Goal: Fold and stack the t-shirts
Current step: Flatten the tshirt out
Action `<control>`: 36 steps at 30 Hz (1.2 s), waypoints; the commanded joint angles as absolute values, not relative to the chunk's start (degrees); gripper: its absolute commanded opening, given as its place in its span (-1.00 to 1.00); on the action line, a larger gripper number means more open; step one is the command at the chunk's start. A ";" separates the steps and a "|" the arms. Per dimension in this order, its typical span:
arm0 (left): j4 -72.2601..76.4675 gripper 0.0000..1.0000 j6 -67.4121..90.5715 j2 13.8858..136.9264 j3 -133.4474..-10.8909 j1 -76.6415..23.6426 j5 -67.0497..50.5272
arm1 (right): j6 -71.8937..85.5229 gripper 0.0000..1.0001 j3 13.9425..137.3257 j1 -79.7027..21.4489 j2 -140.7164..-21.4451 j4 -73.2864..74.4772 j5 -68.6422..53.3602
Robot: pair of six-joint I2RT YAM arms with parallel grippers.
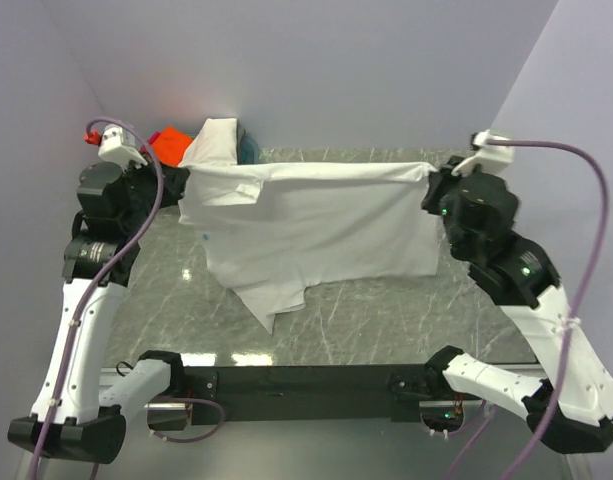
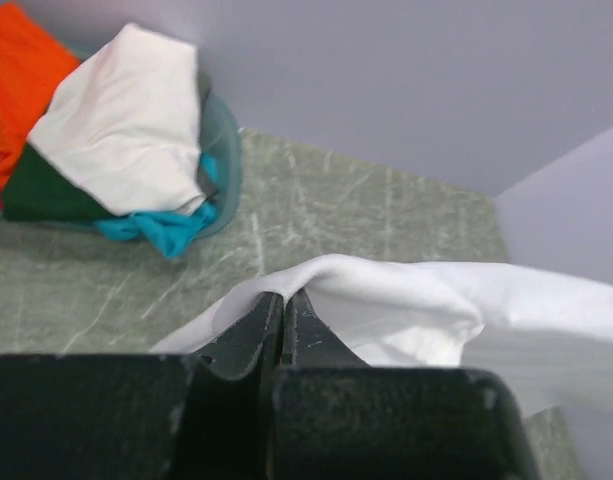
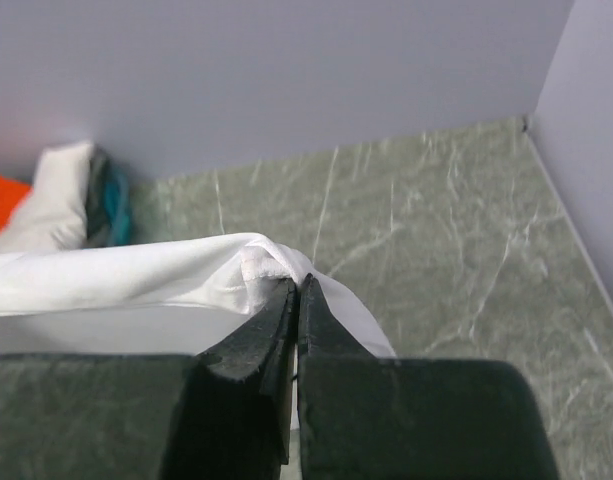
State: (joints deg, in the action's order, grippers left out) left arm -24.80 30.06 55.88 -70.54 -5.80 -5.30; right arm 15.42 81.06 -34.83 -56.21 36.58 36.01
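The plain white t-shirt (image 1: 316,225) hangs stretched between my two grippers above the table, its lower part draping down to the marble. My left gripper (image 1: 178,180) is shut on the shirt's left top edge (image 2: 326,275); my left gripper's tips (image 2: 283,296) pinch a fold of cloth. My right gripper (image 1: 432,186) is shut on the right top corner (image 3: 251,260); my right gripper's tips (image 3: 298,285) are closed on the hem. A pile of other t-shirts sits at the back left: cream-white (image 2: 126,120), orange (image 2: 16,85), dark green (image 2: 41,195), teal (image 2: 161,230).
The pile (image 1: 201,142) lies in the back left corner by the wall. The grey marble table (image 1: 386,310) shows in front of the hanging shirt. Walls close the left, back and right sides. The arm bases stand at the near edge.
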 commanded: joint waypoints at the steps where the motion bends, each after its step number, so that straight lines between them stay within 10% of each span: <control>1: -26.54 -0.99 29.00 54.14 -75.75 -5.45 -12.55 | 11.17 -1.00 86.39 -34.54 -54.23 39.98 38.94; 17: -12.67 -0.97 36.82 56.41 -54.33 -5.45 -29.81 | 16.17 -1.00 71.31 -34.19 -47.28 39.56 39.64; 21: -8.09 -0.61 37.61 59.67 -46.95 -5.80 -29.89 | 18.98 -1.00 64.10 -32.79 -47.90 37.10 37.80; 24: -7.38 0.22 36.75 61.34 -43.07 -7.03 -25.25 | 20.30 -1.00 59.17 -31.21 -49.30 33.59 34.90; 26: -7.56 0.38 36.30 61.96 -41.14 -7.56 -24.18 | 20.92 -1.00 56.62 -30.33 -50.97 32.52 33.15; 36: -2.47 0.35 37.01 67.49 -36.91 -16.69 -12.05 | 21.27 -1.00 53.17 -28.83 -55.11 27.16 28.22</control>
